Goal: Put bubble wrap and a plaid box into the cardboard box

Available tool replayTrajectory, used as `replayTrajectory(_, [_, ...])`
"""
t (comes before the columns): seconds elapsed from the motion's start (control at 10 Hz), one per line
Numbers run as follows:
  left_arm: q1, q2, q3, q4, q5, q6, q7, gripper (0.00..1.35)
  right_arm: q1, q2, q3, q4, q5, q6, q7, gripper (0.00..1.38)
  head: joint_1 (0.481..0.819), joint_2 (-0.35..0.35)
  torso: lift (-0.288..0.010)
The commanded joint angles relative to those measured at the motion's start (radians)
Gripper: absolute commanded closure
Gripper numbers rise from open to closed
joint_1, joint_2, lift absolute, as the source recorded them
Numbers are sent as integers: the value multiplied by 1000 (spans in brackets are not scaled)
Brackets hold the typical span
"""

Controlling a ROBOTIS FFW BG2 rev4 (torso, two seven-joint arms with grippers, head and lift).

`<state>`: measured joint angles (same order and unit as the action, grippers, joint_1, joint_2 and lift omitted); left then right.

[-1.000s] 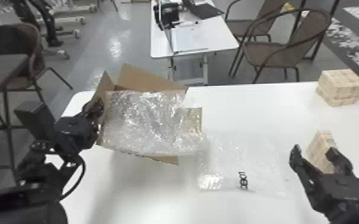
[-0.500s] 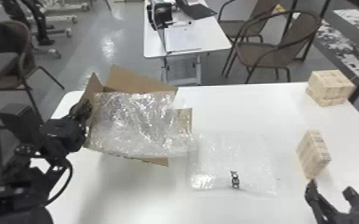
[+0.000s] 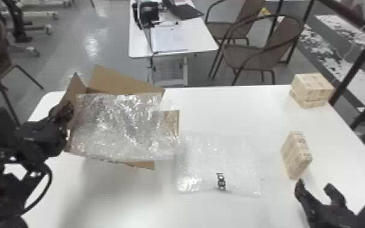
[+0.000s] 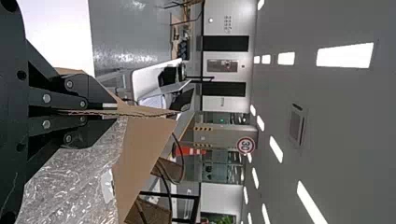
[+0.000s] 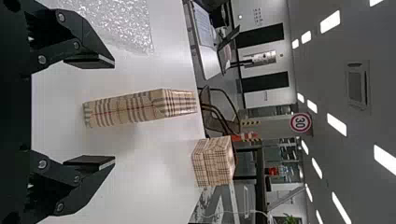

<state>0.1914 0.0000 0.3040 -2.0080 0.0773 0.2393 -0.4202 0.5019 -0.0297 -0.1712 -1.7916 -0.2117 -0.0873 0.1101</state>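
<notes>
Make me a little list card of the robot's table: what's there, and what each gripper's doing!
cardboard box: on the table, left side
bubble wrap: some over the box, some flat on the table
near plaid box: standing on the right
far plaid box: back right
left gripper: pinching box cardboard
right gripper: open, by the near plaid box

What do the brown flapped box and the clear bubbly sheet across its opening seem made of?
The brown flapped box looks like matte corrugated cardboard, with a ridged edge. The clear bubbly sheet is probably glossy plastic, see-through with glints.
</notes>
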Motion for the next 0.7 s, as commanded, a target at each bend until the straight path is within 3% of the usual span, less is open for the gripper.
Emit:
replayTrajectory(0.0, [-1,-3,0,0,-1,0,0,1223,-51,-27,-5,35,-6,24,22,525,695,-9,-109])
replayTrajectory(0.6, [-1,-3,-3,0,1,-6,0,1223,-166,-38,-7,140,5,50,97,525,695,-6,-109])
